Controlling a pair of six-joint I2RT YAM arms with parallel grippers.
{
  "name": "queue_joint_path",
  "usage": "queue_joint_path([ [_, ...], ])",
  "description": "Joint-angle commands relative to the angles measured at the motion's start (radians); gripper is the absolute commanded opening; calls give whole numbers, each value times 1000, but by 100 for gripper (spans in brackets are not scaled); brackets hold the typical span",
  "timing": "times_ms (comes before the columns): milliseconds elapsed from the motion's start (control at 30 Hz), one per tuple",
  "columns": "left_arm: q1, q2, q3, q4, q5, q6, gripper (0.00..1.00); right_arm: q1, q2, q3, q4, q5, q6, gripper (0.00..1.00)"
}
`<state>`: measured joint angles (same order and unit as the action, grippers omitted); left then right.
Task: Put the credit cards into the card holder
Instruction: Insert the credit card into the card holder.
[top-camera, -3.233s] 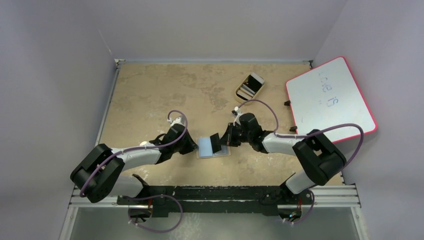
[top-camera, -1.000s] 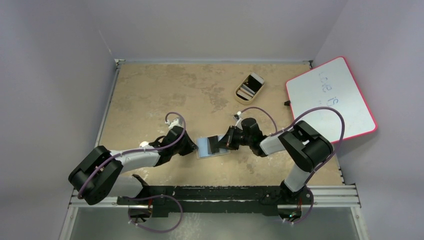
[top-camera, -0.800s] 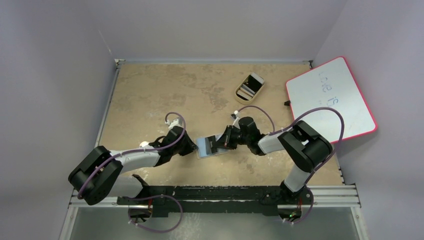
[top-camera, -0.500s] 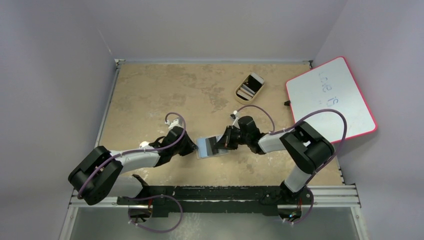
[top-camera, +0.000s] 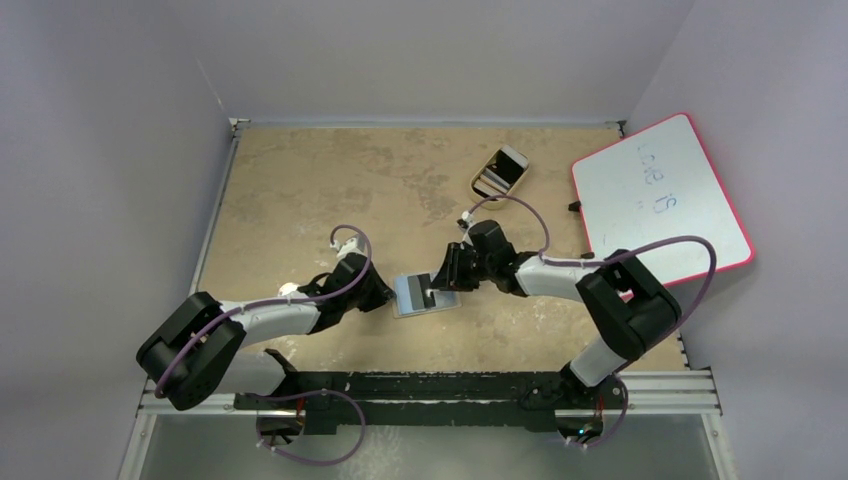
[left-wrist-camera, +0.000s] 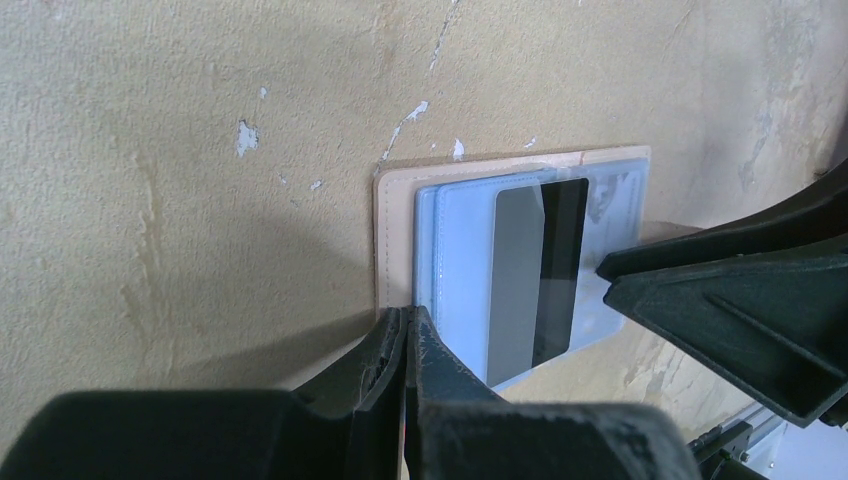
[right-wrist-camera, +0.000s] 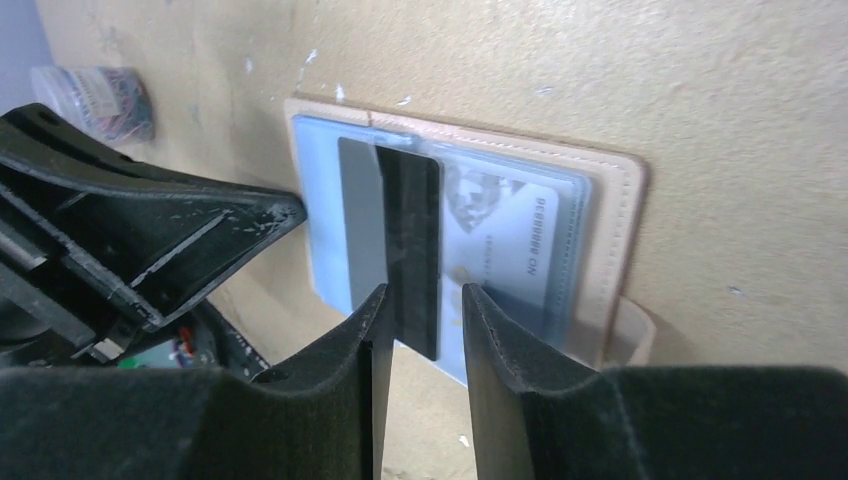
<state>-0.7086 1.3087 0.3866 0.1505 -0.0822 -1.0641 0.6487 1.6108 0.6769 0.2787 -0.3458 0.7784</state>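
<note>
Since the earlier frames my right gripper (right-wrist-camera: 421, 300) has shifted slightly toward 11 o'clock; its jaws are narrowly parted and straddle the card's end. Left gripper (left-wrist-camera: 405, 328), fully closed, touches the card holder (left-wrist-camera: 396, 200) at its 9 o'clock edge. One credit card (left-wrist-camera: 525, 275) lies across the holder. I judge this the insertion step; next, push the card squarely toward 9 o'clock.

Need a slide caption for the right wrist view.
Right tool, jaws apart, at the end of a grey card lying across the open card holder.
</note>
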Motion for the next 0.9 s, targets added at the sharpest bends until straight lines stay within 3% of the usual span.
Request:
queue_joint_path([
  [0, -10, 25, -26, -31, 1, -1, 0, -1, -21, 40, -84, 105, -58, 34],
  [867, -12, 40, -12, -2, 29, -13, 0, 64, 107, 62, 152, -69, 20, 35],
])
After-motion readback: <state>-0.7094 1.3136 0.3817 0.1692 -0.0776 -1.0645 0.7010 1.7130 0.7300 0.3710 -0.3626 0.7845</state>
